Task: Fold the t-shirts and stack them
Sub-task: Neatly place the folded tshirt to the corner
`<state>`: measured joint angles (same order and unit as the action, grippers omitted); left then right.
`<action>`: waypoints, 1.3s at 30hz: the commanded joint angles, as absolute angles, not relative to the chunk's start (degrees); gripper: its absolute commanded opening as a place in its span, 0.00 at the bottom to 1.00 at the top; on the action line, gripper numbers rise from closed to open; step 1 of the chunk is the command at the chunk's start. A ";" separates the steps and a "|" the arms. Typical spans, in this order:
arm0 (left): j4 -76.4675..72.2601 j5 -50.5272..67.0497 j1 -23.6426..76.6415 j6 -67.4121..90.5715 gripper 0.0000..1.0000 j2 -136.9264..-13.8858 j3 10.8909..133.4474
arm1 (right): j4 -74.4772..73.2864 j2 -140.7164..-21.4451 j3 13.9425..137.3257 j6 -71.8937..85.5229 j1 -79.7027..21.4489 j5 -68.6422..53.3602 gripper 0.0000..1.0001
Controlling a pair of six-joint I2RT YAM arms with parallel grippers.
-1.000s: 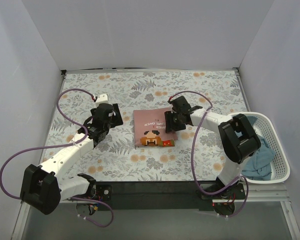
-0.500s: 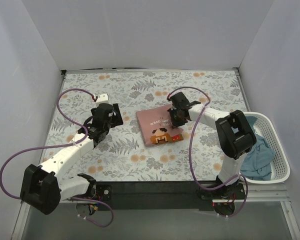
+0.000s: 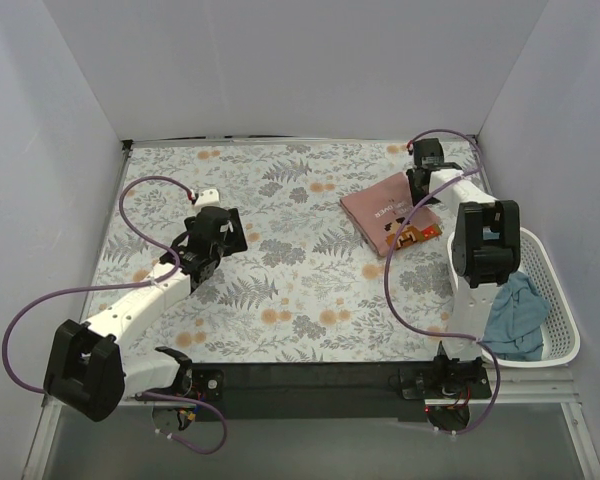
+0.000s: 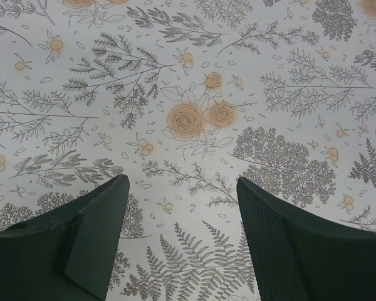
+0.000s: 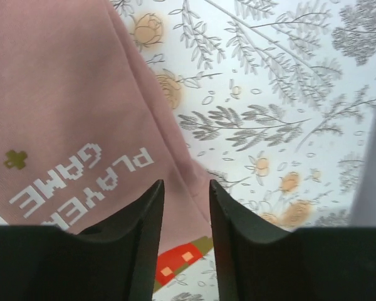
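The dusty-pink t-shirt lies folded at the far right of the floral cloth, its cartoon print and white lettering facing up. My right gripper hangs over its far right edge. In the right wrist view the jaws stand narrowly apart above the pink t-shirt, with its edge showing in the gap and nothing pinched. A teal-blue t-shirt lies crumpled in the white basket. My left gripper hovers open over bare floral cloth at the middle left, its fingers wide apart.
The white slotted basket stands at the right edge of the table, beside the right arm's base. White walls close in the left, back and right sides. Purple cables loop from both arms.
The right gripper dragged the folded pink t-shirt from the table's centre to the far right, turning it askew, and its jaws have since parted. The left arm has barely moved.
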<state>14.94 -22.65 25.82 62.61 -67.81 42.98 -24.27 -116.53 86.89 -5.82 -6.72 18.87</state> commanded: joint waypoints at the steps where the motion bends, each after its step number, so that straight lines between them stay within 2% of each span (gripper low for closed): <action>1: 14.41 -22.76 25.31 61.70 0.68 -67.85 43.07 | -26.37 -113.57 89.74 -9.14 -8.17 21.20 0.43; 3: 14.41 -22.24 25.31 61.79 0.68 -67.85 43.07 | -26.11 -109.79 87.11 -8.53 -9.49 19.35 0.48; 5: 14.50 -21.80 25.22 61.87 0.68 -67.68 43.15 | -25.67 -106.37 84.04 -8.53 -11.85 15.05 0.48; 8: 14.50 -21.18 25.22 61.87 0.68 -67.15 43.07 | -24.35 -103.20 79.74 -8.79 -16.41 11.34 0.59; 10: 14.50 -20.92 25.22 61.96 0.68 -66.71 43.07 | -23.65 -102.48 78.23 -9.05 -18.80 10.72 0.60; 11: 14.50 -20.92 25.31 61.96 0.68 -66.10 42.98 | -23.12 -102.48 77.70 -9.05 -20.64 10.81 0.65; 15: 14.41 -20.57 25.22 62.14 0.68 -64.87 42.54 | -22.50 -105.02 77.34 -9.14 -23.29 13.00 0.66; 17: 14.41 -20.13 25.31 62.23 0.68 -64.60 42.54 | -21.98 -106.60 77.43 -9.66 -24.16 13.36 0.86; 22: 14.33 -20.13 25.22 62.14 0.68 -63.99 42.45 | -21.80 -109.42 78.05 -10.98 -26.36 12.83 0.87; 26: 14.50 -19.95 25.22 62.14 0.68 -63.81 42.45 | -21.88 -111.35 77.17 -11.86 -28.30 15.81 0.84; 29: 14.41 -19.86 25.22 62.23 0.68 -63.81 42.45 | -21.97 -112.67 76.56 -12.65 -28.74 19.59 0.77; 32: 14.41 -19.86 25.23 62.23 0.68 -64.16 42.45 | -21.53 -114.07 76.20 -13.36 -28.83 24.95 0.58; 33: 14.41 -19.78 25.22 62.23 0.68 -64.25 42.54 | -21.36 -114.43 76.20 -13.53 -28.74 26.09 0.43; 35: 14.41 -19.69 25.22 62.14 0.68 -64.42 42.54 | -21.01 -115.22 76.29 -14.50 -28.74 28.91 0.28; 36: 14.41 -19.69 25.22 62.23 0.68 -64.68 42.63 | -20.48 -115.57 76.46 -14.76 -28.65 30.05 0.04; 39: 14.33 -19.51 25.14 62.23 0.68 -65.39 42.54 | -19.08 -116.54 77.25 -16.69 -28.30 34.36 0.01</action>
<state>14.94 -19.66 25.58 62.59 -65.89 42.78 -20.73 -114.89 76.82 -14.59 -28.99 27.81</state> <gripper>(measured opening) 0.682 0.053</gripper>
